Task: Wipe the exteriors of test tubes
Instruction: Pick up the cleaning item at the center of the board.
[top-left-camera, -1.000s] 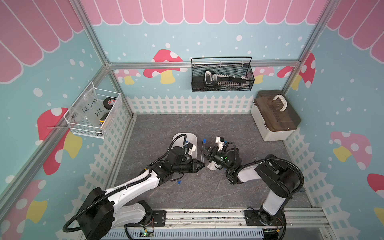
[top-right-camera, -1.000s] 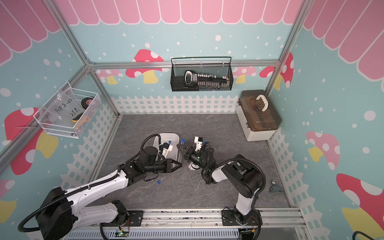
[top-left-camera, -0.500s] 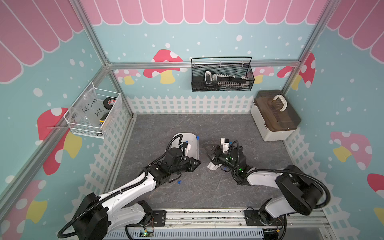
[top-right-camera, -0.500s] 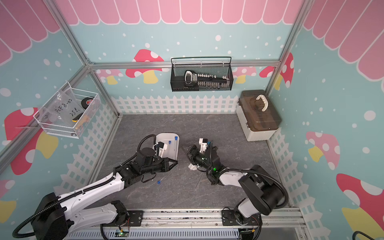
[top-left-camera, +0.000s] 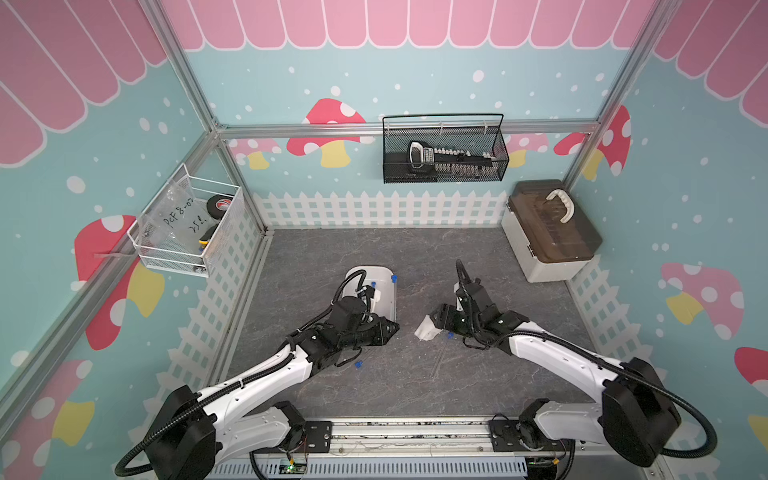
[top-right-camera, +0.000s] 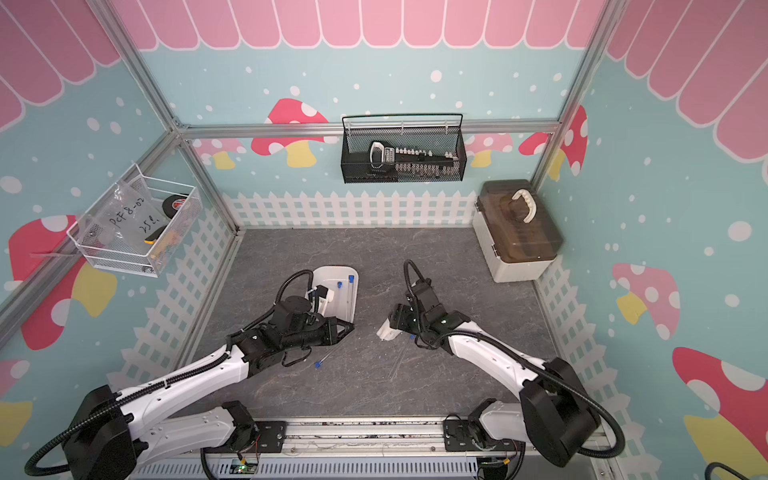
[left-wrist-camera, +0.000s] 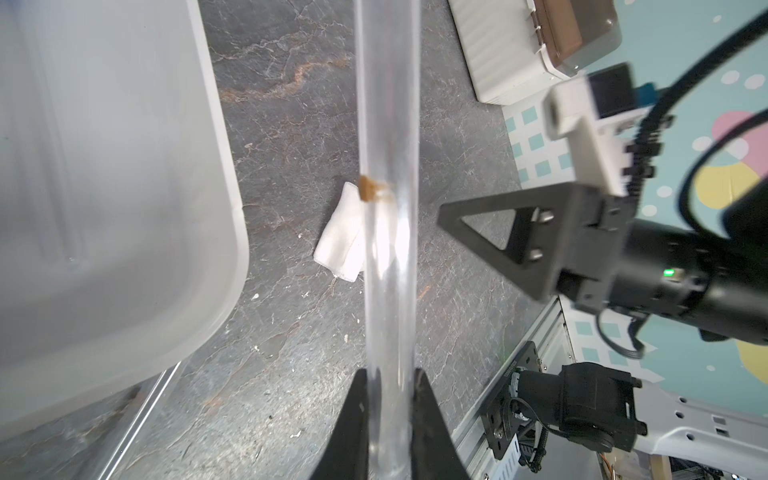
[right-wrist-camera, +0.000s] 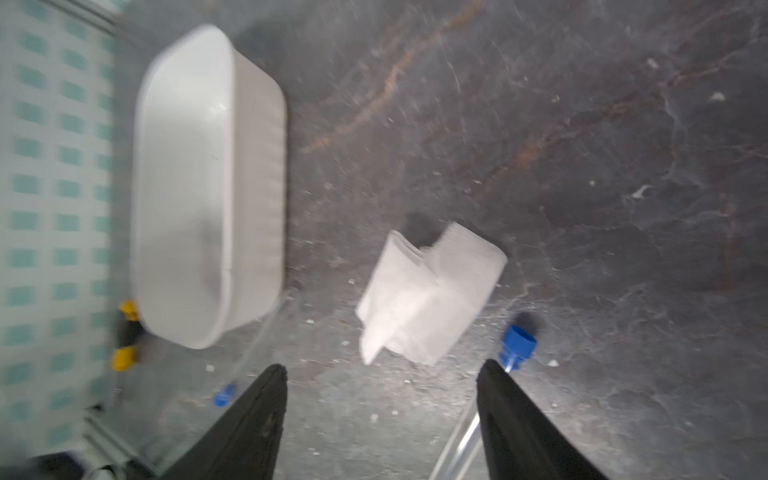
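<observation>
A thin clear test tube (left-wrist-camera: 388, 208) is clamped in the left gripper (left-wrist-camera: 388, 411). A blue-capped tube (right-wrist-camera: 517, 343) lies mid-worktop beside crumpled white cloth (right-wrist-camera: 428, 299), by the parted right gripper (right-wrist-camera: 380, 415). "PCF8-02" is written on a clear bag (top-left-camera: 178, 216).

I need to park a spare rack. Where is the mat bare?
Bare: the back strip between the picket fence and the white tray, across to the storage box; the front middle along the rail. Crowded: the centre, with the cloth, a loose test tube, the left end effector and right end effector.
</observation>
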